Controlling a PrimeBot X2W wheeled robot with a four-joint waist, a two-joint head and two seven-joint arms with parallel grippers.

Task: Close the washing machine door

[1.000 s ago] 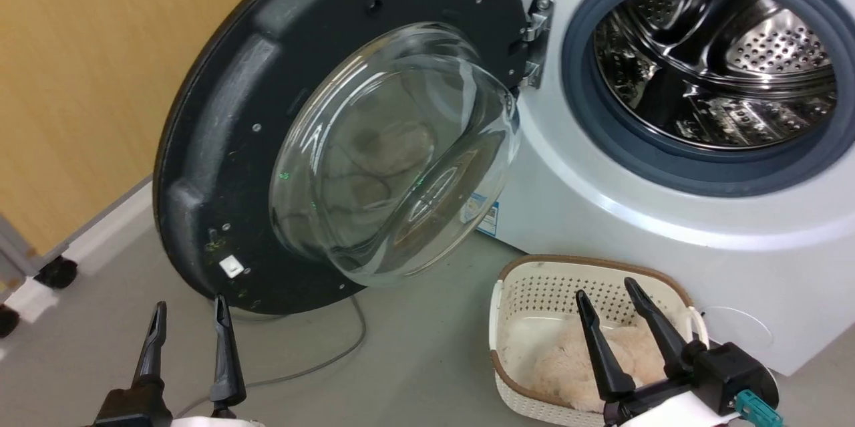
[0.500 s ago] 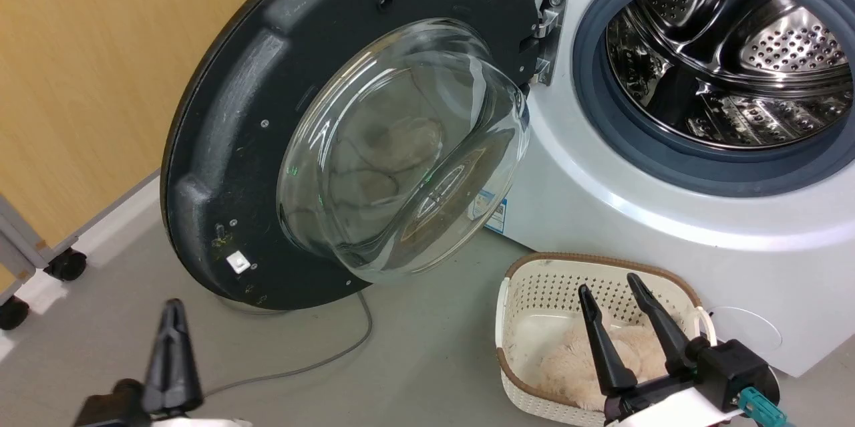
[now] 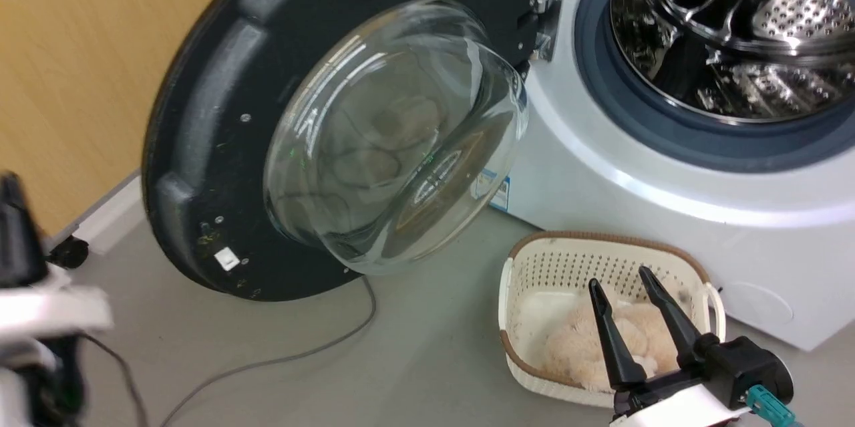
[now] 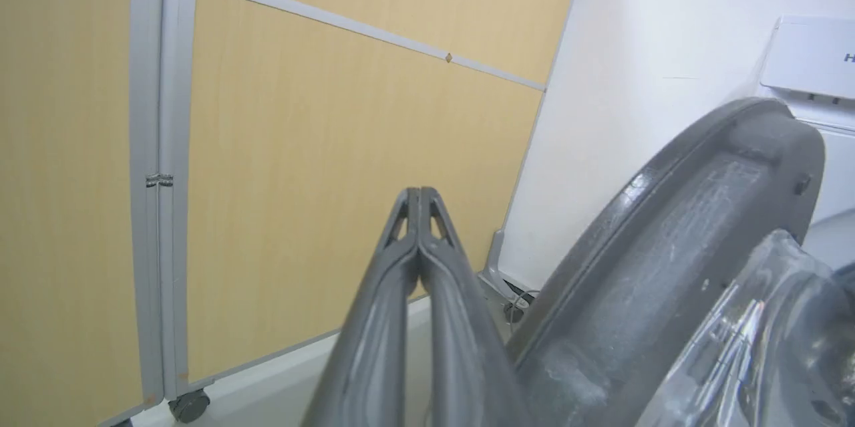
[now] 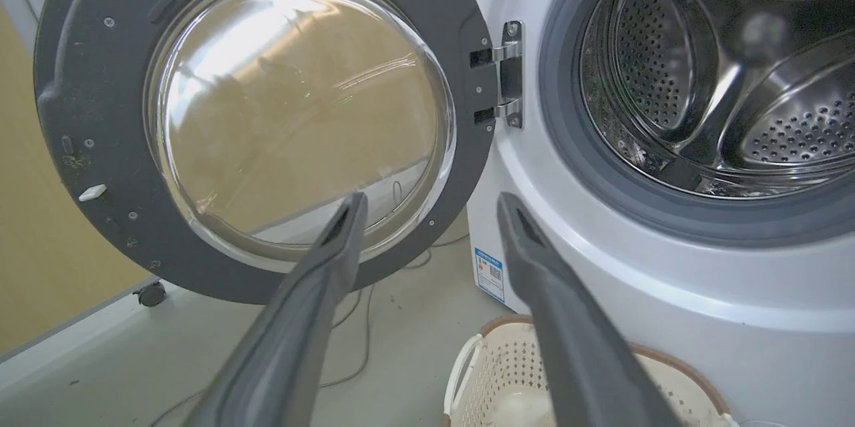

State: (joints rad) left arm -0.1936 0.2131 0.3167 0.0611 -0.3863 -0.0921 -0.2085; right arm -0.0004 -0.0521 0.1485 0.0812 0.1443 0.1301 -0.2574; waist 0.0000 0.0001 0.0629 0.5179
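A grey floor (image 3: 427, 360) and yellow panel wall (image 3: 80, 46) are recorded. The washing machine door (image 3: 220, 99) is found wide open, hinged at 9 o'clock of the washing machine (image 3: 601, 200) opening. The left gripper (image 4: 419, 193) is observed with fingers pressed together near the door's rim. The right gripper (image 3: 620, 278), at 5 o'clock in the head view, is held apart over a cream basket (image 3: 528, 253).
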